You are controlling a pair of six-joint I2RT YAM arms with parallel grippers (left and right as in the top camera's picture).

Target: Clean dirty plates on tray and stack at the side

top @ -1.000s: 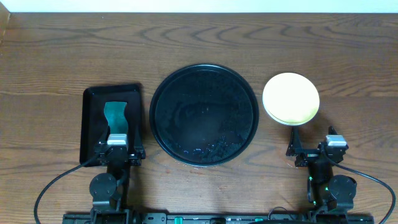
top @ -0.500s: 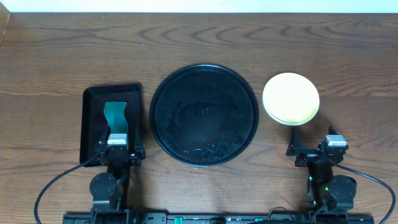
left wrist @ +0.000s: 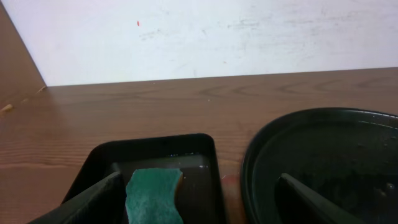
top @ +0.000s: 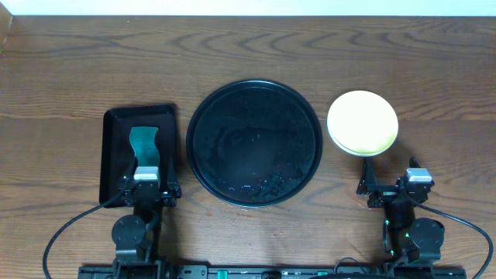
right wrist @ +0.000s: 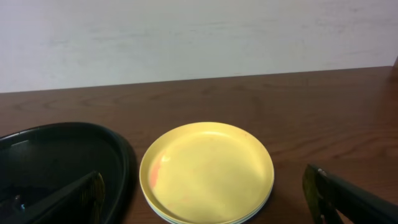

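The plates (top: 363, 122), yellow on top, sit stacked on the counter (top: 434, 62) at 3 o'clock of the tray (top: 254, 143) and 11 o'clock of the nearer right gripper (top: 390, 177). It and the left gripper (top: 147, 180) gape empty.

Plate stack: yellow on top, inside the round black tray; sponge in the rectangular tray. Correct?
No. Overhead shows the plate stack, yellow on top, on the table beside the round black tray, not inside it. Sponge in the rectangular tray: right.
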